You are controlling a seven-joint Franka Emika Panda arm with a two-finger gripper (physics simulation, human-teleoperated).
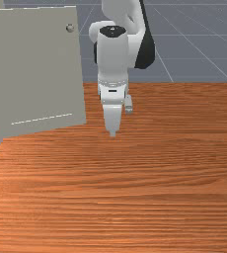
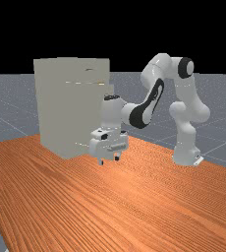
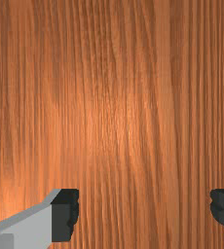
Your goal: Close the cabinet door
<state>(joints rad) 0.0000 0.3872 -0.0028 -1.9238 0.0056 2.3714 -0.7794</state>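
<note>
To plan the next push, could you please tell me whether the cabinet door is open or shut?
Open: the front view shows the door standing out at an angle from the cabinet, grey floor beyond its top.

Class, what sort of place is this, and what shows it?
Probably a simulated robotics workspace: a white-and-grey jointed robot arm, a plain boxy grey-beige cabinet, and an orange-brown wooden table.

the rounded white arm [image 2: 187,93] has black joint covers [image 2: 138,116] and black-tipped grey fingers [image 3: 33,226].
</note>
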